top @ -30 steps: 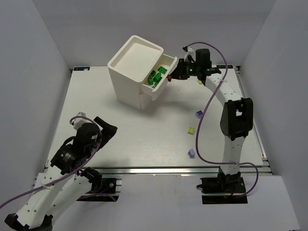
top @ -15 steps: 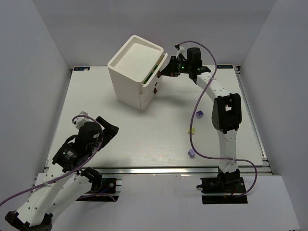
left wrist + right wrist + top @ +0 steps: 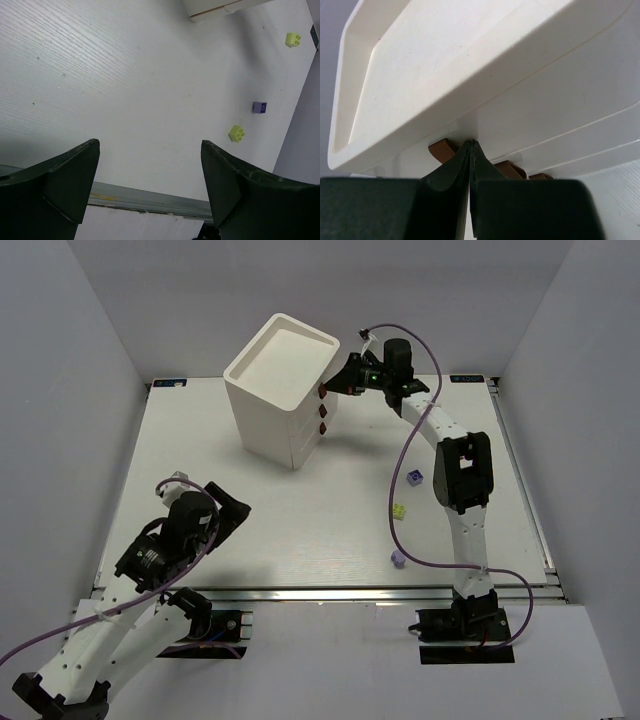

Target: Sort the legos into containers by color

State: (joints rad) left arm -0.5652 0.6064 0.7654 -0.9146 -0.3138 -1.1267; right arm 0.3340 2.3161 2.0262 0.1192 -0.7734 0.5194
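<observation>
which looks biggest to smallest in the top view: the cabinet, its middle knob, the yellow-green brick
1. cabinet, by far the largest
2. yellow-green brick and middle knob: both tiny and look about alike, so no ranking between them

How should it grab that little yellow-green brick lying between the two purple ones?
Probably by two opposite flat side walls, coming straight down: the yellow-green brick sits studs-up on the table, with nothing touching it.
</observation>
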